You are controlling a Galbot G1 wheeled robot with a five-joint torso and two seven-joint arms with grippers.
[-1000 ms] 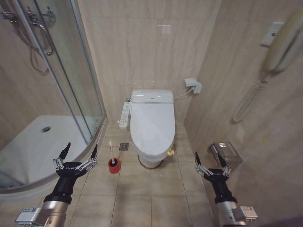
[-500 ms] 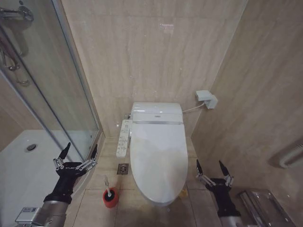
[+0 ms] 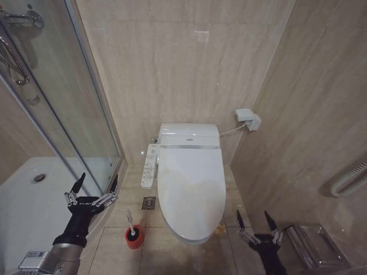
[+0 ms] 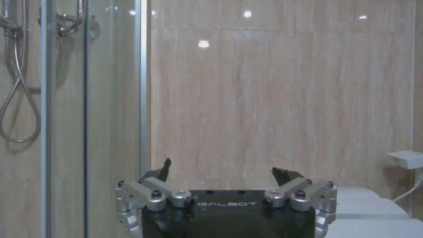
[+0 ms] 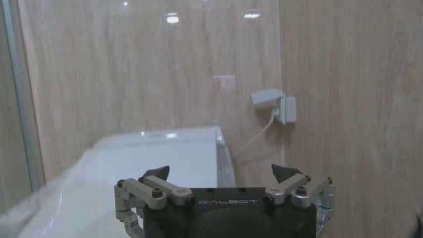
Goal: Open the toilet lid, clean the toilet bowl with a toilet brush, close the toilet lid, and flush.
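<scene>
Beige-tiled bathroom, glass shower at 9 o'clock. Large glossy white plastic oval toilet lid (image 3: 191, 189) down, dead centre, long axis 12-to-6. Your right gripper (image 3: 258, 231) sits just beside its front rim, at 4 o'clock, fingers spread wide. Left gripper (image 3: 92, 189) at 9 o'clock, wide too, farther off, nearer slim white toilet brush (image 3: 130, 223) in small red holder cup (image 3: 135, 237).

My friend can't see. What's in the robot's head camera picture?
A white toilet with its toilet lid shut stands against a beige tiled wall. The toilet brush sits in a red holder beside it, and the open left gripper and right gripper hover low.
</scene>
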